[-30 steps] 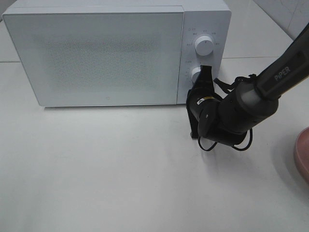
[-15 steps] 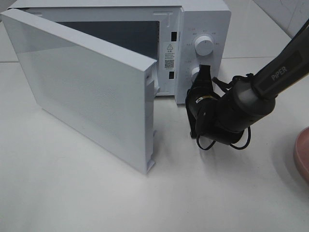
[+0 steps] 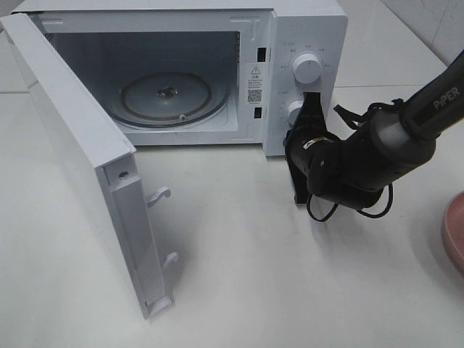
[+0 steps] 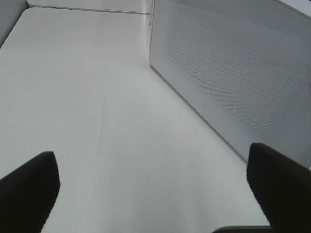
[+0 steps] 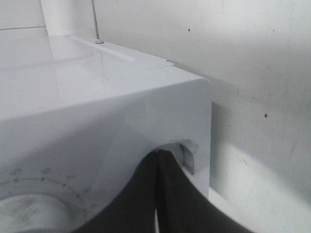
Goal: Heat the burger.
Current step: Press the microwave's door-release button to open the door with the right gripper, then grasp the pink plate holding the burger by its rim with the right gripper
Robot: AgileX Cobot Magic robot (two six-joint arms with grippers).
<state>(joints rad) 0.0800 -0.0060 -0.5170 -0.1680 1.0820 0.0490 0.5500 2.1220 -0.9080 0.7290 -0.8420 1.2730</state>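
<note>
The burger is out of view. The white microwave (image 3: pixel 304 29) stands at the back of the table with its door (image 3: pixel 72 159) swung wide to the left, showing the bare glass turntable (image 3: pixel 170 98). My right gripper (image 3: pixel 313 105) is shut and holds nothing; its tip rests against the control panel beside the lower knob (image 3: pixel 296 112). In the right wrist view the closed fingertips (image 5: pixel 158 160) touch the microwave's front near a small recess. My left gripper (image 4: pixel 153 184) stands open over the table with nothing between its fingers (image 4: pixel 29 184), beside the door's outer face (image 4: pixel 233 73).
A pink plate (image 3: pixel 453 232) shows partly at the right edge of the table. The upper knob (image 3: pixel 307 67) sits above my right gripper. The open door sticks far out over the table's left front. White tabletop (image 3: pixel 290 290) spreads in front of the microwave.
The microwave door was shut, then swung out to the left and now stands wide open. My right gripper has stayed at the control panel, shifting only slightly right.
</note>
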